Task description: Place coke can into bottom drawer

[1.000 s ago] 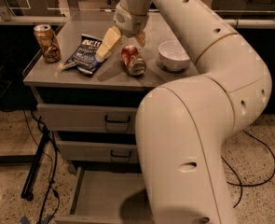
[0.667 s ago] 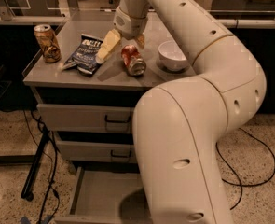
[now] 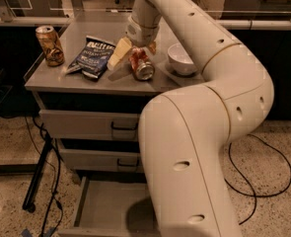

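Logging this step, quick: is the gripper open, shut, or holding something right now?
Gripper: jaws open, straddling the coke can, which lies on its side; holding nothing.

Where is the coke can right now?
The coke can lies on its side on the cabinet top, between the chip bag and the white bowl, directly under the claw.

High oblique view, end effector (image 3: 135, 57) upper-centre

cream gripper (image 3: 133, 57) over red-orange coke can (image 3: 142, 67) | gold-brown can (image 3: 50, 44), dark pattern | blue bag (image 3: 93, 58) | grey bottom drawer (image 3: 108, 209)
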Tool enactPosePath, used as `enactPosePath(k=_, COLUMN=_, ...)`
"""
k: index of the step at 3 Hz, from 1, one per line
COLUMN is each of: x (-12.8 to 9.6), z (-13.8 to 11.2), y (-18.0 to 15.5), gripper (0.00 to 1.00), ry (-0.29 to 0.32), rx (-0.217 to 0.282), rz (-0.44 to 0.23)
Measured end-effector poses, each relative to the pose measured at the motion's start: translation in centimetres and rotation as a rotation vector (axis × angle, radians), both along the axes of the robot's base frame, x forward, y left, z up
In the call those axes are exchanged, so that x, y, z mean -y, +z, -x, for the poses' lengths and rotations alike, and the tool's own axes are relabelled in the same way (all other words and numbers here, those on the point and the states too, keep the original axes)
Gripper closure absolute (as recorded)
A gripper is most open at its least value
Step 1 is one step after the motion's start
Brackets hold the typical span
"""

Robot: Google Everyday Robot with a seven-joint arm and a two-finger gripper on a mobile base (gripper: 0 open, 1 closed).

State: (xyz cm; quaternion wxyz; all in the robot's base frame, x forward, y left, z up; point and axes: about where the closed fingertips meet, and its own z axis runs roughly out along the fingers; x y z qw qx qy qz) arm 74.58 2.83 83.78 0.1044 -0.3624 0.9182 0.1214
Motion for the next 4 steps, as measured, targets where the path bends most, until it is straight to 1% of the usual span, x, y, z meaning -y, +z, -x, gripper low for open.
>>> enactPosePath(k=1, x=-0.06, z=-0.15, y=-0.13, gripper=0.00, ry=-0.001, rx=0.000, rz=-0.001)
enactPosePath(k=2, x=-0.06, z=-0.15, y=-0.13, gripper=0.17, ry=-0.001, rx=0.000, rz=-0.001)
enactPosePath(k=3, x=-0.06, z=-0.15, y=-0.13, gripper=0.39, ry=-0.001, rx=0.000, rz=-0.001)
enactPosePath(k=4, x=-0.06, z=-0.15, y=-0.13, gripper=0.63, ry=-0.001, rx=0.000, rz=-0.001)
